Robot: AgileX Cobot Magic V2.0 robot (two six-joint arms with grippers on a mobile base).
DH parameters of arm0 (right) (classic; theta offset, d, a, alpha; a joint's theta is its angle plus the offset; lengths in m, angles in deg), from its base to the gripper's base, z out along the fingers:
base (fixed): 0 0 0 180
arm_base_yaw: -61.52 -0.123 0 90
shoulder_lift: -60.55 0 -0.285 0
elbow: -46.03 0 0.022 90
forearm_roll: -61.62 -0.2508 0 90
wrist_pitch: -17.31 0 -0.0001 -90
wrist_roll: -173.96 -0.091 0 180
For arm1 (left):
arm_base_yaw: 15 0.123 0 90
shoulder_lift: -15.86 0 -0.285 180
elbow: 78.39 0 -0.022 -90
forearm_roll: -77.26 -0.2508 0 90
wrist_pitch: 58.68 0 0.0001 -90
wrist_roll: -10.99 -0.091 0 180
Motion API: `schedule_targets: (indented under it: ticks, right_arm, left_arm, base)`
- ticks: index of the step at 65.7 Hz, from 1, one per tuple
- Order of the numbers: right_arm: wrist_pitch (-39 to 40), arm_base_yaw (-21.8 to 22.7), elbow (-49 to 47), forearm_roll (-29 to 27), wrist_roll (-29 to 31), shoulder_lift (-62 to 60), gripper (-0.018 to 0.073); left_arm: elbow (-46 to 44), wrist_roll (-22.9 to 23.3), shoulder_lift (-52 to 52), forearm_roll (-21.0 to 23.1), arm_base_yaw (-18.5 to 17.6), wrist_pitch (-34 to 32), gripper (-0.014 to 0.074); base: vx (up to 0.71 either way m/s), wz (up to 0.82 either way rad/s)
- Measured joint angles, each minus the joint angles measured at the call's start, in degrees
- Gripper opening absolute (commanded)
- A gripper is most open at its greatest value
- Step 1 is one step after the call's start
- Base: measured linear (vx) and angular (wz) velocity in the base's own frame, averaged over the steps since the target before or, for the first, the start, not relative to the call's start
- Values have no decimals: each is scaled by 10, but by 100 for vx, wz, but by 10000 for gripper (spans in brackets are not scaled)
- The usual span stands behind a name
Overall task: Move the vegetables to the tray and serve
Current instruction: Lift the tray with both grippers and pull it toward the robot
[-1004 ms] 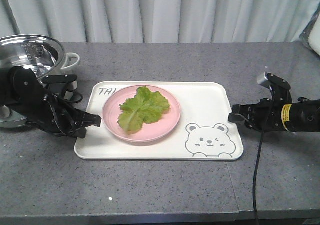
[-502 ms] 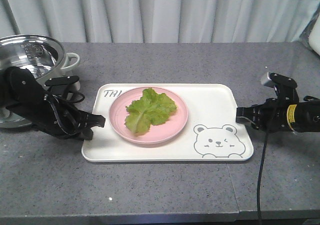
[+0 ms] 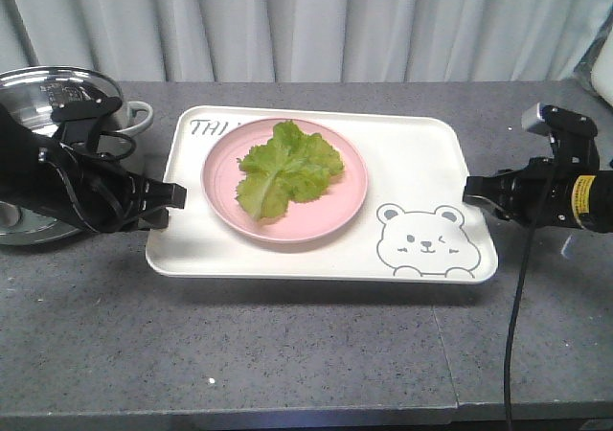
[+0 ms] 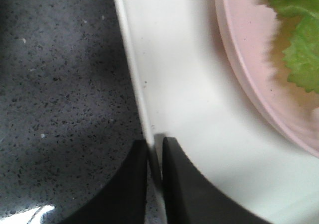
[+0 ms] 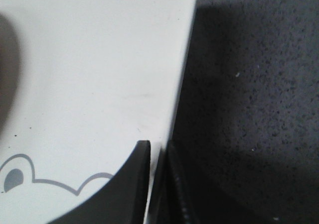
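The tray (image 3: 412,177) hangs above the desk (image 3: 287,354), long axis left-right, bear print near right. The left fingers (image 4: 124,184) pinch its left rim and the right fingers (image 5: 134,184) its right rim. The lettuce (image 3: 287,165) lies on the pink plate (image 3: 230,206) left of centre.

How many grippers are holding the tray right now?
2. The left gripper pinches the tray's left rim near the plate; the right gripper pinches its right rim beside the bear drawing.
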Motion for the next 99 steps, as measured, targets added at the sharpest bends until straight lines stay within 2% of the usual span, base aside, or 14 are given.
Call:
schedule_targets:
  ticks: [41,99]
  right_arm:
    - [2,0,0,0,-28,-135,77]
    - [3,0,0,0,-28,-141,78]
  left_arm:
    - [1,-3,52,0,0,6,-7]
    - [1,-3,53,0,0,8,-7]
  base:
    - [0,0]
    - [0,0]
